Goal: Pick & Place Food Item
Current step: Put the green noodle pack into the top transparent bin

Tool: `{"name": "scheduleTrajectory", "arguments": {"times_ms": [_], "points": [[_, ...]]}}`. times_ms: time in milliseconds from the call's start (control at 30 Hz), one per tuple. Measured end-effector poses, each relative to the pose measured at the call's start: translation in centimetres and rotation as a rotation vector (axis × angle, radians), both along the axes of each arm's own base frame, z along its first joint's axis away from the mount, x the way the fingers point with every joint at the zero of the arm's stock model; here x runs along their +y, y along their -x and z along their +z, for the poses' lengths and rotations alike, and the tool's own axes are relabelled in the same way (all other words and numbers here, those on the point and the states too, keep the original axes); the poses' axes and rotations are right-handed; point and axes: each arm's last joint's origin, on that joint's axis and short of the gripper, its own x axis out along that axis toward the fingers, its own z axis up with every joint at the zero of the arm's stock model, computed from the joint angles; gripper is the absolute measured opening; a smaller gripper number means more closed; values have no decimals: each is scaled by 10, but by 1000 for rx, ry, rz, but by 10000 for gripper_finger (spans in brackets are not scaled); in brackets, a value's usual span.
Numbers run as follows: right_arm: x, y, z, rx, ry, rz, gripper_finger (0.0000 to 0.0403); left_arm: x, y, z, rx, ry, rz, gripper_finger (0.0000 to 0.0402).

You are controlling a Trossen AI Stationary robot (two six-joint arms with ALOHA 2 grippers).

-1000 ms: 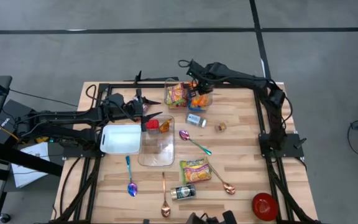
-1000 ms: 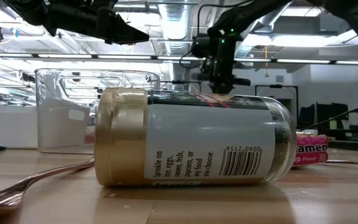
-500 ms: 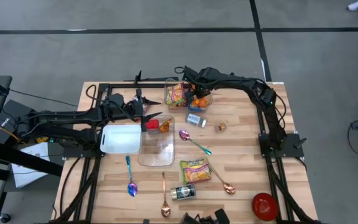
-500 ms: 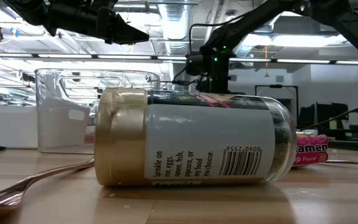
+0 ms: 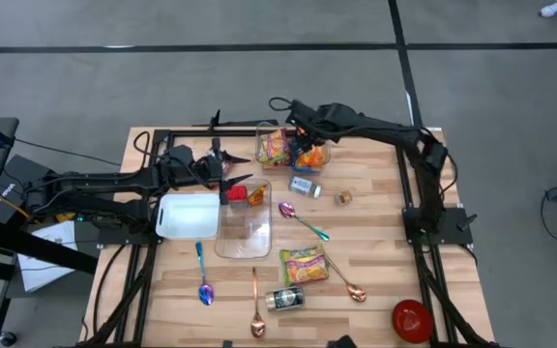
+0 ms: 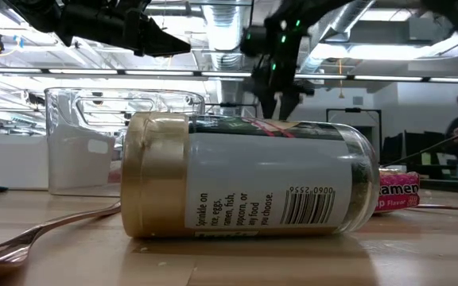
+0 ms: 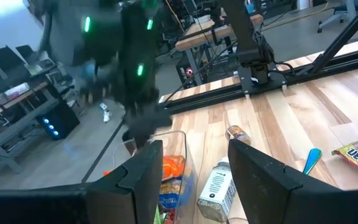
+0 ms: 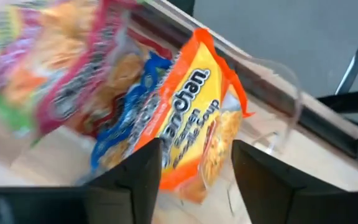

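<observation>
An orange ramen packet (image 8: pixel 197 124) stands on end in a clear bin (image 5: pixel 303 155) at the table's far middle, beside a pink and green packet (image 5: pixel 272 147). My right gripper (image 5: pixel 296 121) hangs open just above the bin, pointing steeply down; the orange packet shows beyond the gap between its fingers (image 8: pixel 135 180), apart from them. My left gripper (image 5: pixel 245 171) waits open over the table's left half, level, with nothing between its fingers (image 7: pixel 145 174). A third ramen packet (image 5: pixel 304 263) lies flat near the table's middle.
A clear tub (image 5: pixel 245 232) with a white tray beside it sits below my left gripper. A seasoning jar (image 5: pixel 285 299) lies on its side near the front edge, a small bottle (image 5: pixel 305 187) lies by the bin, and several spoons and a red bowl (image 5: pixel 411 320) lie around.
My right gripper has opened and let go of the orange ramen packet, which stays standing in the bin. It has risen clear of the bin, drifted a little toward the table's far left, and rolled somewhat.
</observation>
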Motion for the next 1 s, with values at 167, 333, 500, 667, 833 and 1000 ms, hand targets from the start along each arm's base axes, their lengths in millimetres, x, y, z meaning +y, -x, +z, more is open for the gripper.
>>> {"name": "scheduleTrajectory", "arguments": {"times_ms": [167, 333, 500, 667, 833, 1000], "points": [[52, 6, 31, 9, 28, 181, 217, 0, 0, -4, 49, -19, 0, 176], [124, 25, 35, 78, 9, 382, 216, 1, 1, -6, 77, -38, 30, 176], [199, 52, 17, 128, -2, 629, 204, 1, 1, -6, 81, -50, 28, 176], [254, 70, -6, 4, -82, 772, 187, 1, 1, -6, 84, -67, 26, 176], [283, 68, -20, -90, -94, 858, 168, 1, 1, -4, 65, -69, 26, 176], [292, 52, -42, -64, -95, 926, 158, -3, 0, -3, 49, -73, 11, 176]]}}
